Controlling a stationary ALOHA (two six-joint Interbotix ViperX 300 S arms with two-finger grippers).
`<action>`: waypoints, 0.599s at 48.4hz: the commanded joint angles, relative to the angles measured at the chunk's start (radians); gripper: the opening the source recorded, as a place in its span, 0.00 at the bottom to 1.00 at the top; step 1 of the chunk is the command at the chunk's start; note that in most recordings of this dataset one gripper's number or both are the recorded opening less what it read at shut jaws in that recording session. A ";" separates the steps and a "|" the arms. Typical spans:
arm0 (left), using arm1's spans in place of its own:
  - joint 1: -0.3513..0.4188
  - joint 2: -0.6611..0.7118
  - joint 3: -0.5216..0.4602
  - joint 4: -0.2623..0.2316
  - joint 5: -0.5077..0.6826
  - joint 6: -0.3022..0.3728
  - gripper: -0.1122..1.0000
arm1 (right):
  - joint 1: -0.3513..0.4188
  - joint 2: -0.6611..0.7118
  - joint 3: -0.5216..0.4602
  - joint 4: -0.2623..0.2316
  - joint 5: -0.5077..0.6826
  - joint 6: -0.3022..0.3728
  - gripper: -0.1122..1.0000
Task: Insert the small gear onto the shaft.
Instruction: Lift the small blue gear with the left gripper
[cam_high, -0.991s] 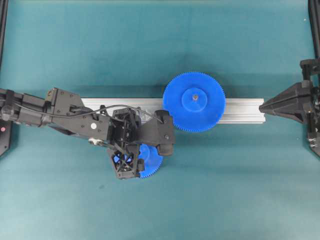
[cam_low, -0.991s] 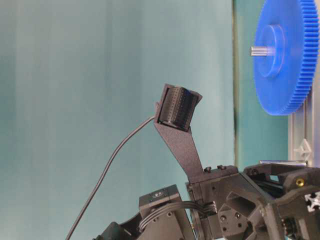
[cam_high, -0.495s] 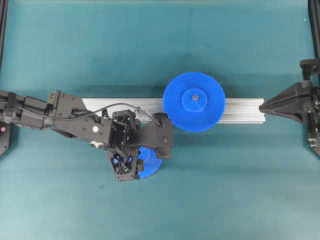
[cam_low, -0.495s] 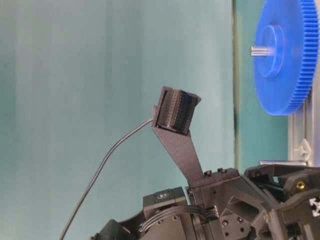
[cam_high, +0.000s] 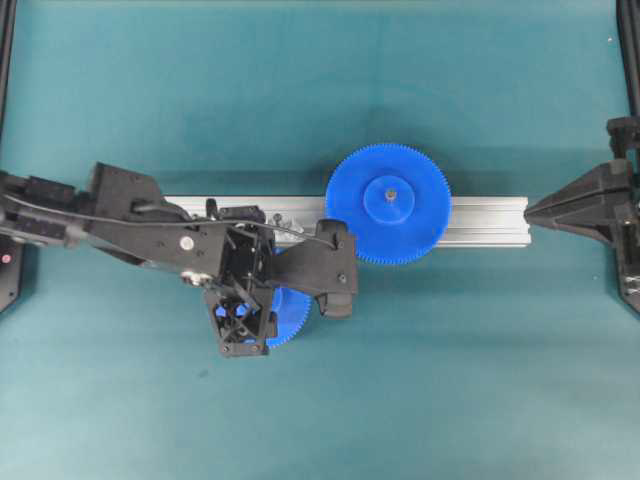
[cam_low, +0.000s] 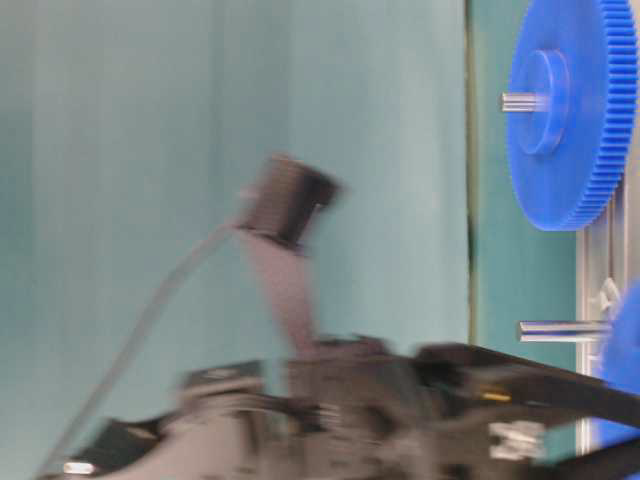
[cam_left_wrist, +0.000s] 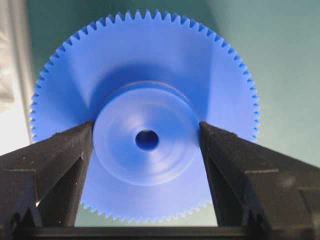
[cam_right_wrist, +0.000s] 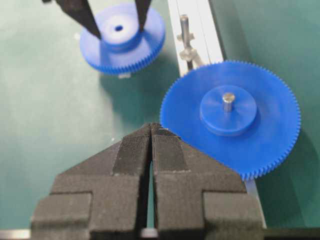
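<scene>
One small gear (cam_left_wrist: 145, 135) between left gripper (cam_left_wrist: 146, 145) fingers.

One camera looks straight down on my whole table (cam_high: 480, 380). Another sits low at table level, turned sideways, close behind my left arm. My left wrist camera is tight on the small gear (cam_left_wrist: 146, 137); my right wrist camera shares it from farther off.
</scene>
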 joint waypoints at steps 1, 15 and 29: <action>0.002 -0.064 -0.044 0.002 0.028 0.015 0.75 | -0.002 -0.002 -0.008 0.000 -0.009 0.009 0.11; 0.032 -0.163 -0.086 0.006 0.163 0.098 0.75 | -0.002 -0.003 -0.003 0.000 -0.009 0.009 0.11; 0.115 -0.198 -0.100 0.009 0.163 0.212 0.75 | -0.002 -0.003 0.005 0.000 -0.008 0.012 0.11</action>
